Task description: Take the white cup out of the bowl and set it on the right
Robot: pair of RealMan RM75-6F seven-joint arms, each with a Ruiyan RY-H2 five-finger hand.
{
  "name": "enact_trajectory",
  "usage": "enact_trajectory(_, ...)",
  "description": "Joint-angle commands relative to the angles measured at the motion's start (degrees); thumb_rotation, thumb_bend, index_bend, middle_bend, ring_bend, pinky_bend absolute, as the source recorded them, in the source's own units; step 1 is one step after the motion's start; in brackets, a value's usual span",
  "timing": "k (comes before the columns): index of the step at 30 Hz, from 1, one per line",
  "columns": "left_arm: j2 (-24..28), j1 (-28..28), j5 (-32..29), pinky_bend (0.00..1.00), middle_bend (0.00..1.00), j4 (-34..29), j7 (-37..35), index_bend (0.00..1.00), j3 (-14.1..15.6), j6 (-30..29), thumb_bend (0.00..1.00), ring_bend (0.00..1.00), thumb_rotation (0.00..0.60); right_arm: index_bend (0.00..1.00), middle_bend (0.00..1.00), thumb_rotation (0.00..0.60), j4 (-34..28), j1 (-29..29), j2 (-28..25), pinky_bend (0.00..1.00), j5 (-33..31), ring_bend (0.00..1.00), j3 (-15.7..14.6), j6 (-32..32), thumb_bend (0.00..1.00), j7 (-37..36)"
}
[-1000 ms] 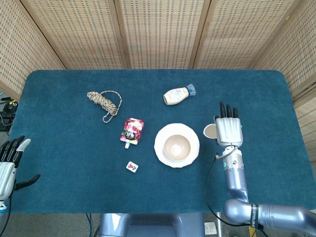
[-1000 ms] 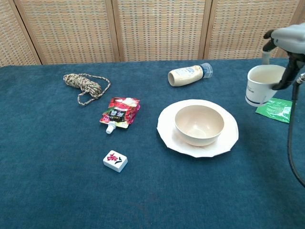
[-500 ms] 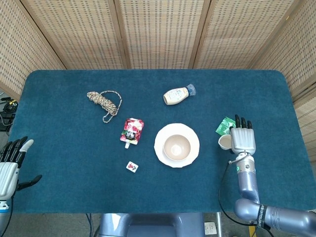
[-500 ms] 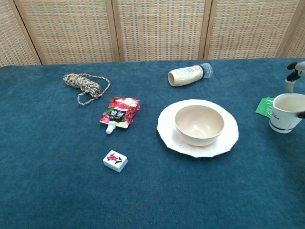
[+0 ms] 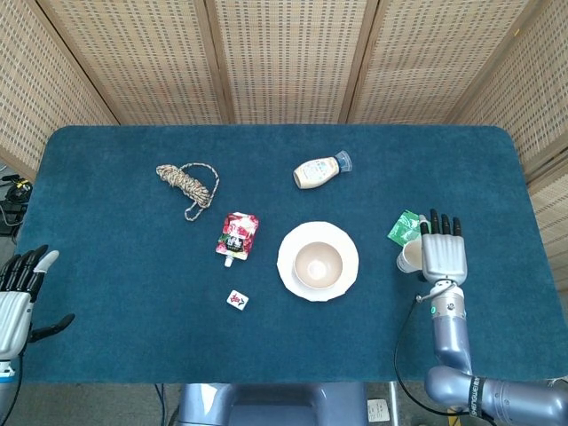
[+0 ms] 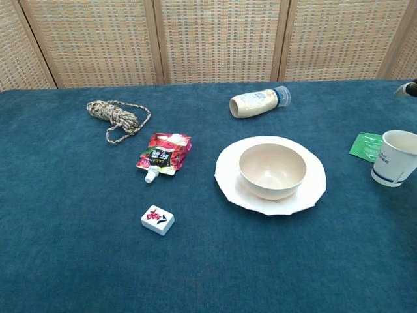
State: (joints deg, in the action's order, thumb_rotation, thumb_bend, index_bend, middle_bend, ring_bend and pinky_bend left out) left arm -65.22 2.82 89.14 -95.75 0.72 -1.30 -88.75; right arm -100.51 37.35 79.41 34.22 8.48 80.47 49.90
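The white cup [image 6: 395, 158] stands upright on the blue cloth at the far right, well clear of the beige bowl [image 6: 272, 171] and its white plate [image 6: 228, 184]. In the head view the cup [image 5: 408, 258] sits just left of my right hand [image 5: 442, 255], whose fingers are stretched out flat. In the chest view only one dark fingertip [image 6: 409, 89] shows, above the cup and apart from it; nothing wraps the cup. My left hand [image 5: 16, 297] hangs off the table's left edge, fingers apart and holding nothing. The bowl [image 5: 318, 263] is empty.
A green packet [image 6: 367, 145] lies right behind the cup. A sauce bottle [image 6: 258, 102] lies on its side behind the plate. A red pouch [image 6: 163, 153], a rope coil [image 6: 116, 117] and a small white tile [image 6: 157, 220] are on the left half.
My right hand carried the cup from beside the bowl out to the right and down onto the cloth. Its fingers have since come off the cup and risen.
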Motion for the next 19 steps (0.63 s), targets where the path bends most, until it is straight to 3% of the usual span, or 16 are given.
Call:
enact_trajectory(1,0.1,0.0,-0.1,0.00,0.00,0.1,-0.2,0.00,0.0,-0.1,0.03,0.00,0.600,0.07,0.00,0.600,-2.3,-2.1,-1.8,0.02,3.8,0.00,-1.4,2.3,0.23,-1.8)
enact_trajectory(5,-0.1,0.0,-0.4,0.00,0.00,0.4,0.1,0.00,-0.2,0.0,0.03,0.00,0.600,0.07,0.00,0.600,-3.5,-8.9,-4.2,0.00,16.8,0.00,-7.1,7.9,0.23,-11.4)
enact_trajectory(11,-0.8,-0.1,-0.2,0.00,0.00,0.7,1.6,0.00,-0.2,-0.4,0.03,0.00,0.600,0.06,0.00,0.600,3.6,-16.5,-3.6,0.00,31.7,0.00,-13.5,12.2,0.23,-25.6)
enact_trajectory(19,-1.5,0.0,-1.1,0.00,0.00,1.6,2.4,0.00,-0.6,0.0,0.03,0.00,0.600,0.06,0.00,0.600,12.9,-22.1,-2.2,0.00,41.1,0.00,-16.1,15.1,0.23,-36.1)
